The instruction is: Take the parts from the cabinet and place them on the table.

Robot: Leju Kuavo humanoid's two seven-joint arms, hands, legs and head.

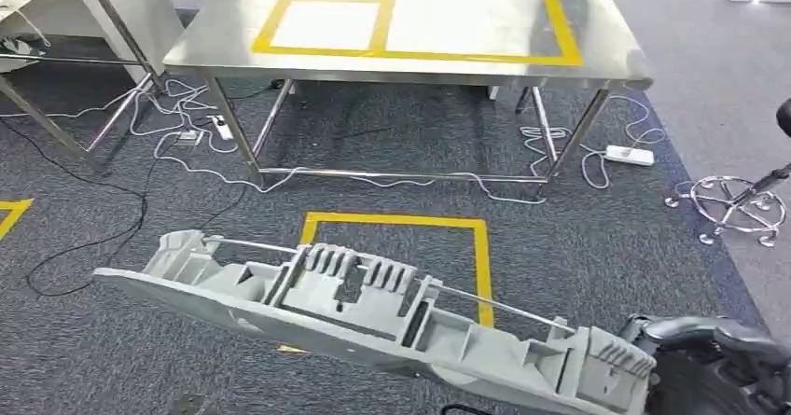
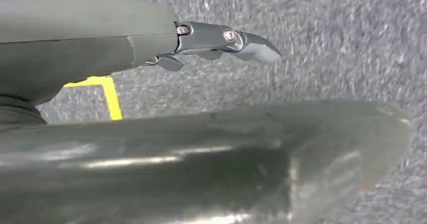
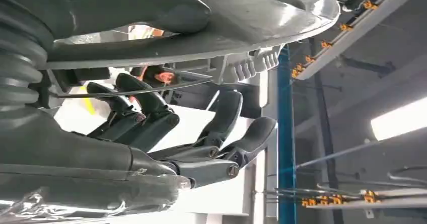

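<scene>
- Risk: the long grey moulded plastic part (image 1: pixel 373 308) is carried low, tilted, its far end sticking out well to the robot's left; a swing of that end could clip the leg or near edge of the steel worktop (image 1: pixel 410 65) on approach.
- Risk: grip looks to be at one end alone, so the long overhang could lever the part and let it twist or slip out.
- Risk: cables (image 1: pixel 168 135) and a power strip (image 1: pixel 628 155) lie on the carpet under and beside the worktop; a step there could snag them.
- Right hand (image 1: pixel 709 359): at the part's right end in the head view; in the right wrist view its dark fingers (image 3: pixel 151 116) curl under the part's ribbed underside, thumb on the other face, so it holds the part.
- Left hand (image 2: pixel 221 40): fingers curled in just beside the part's smooth face; whether they touch or grip it, cannot tell.
- Part is in the air over the carpet, above a yellow taped square (image 1: pixel 401 247), well short of the worktop's near edge.
- Look: pale grey, elongated, shell-like, smooth curved outer face, inner face full of ribs, slots and clips, a thin rod along it.
- Worktop carries two yellow taped rectangles (image 1: pixel 420 19), likely the drop spot.
</scene>
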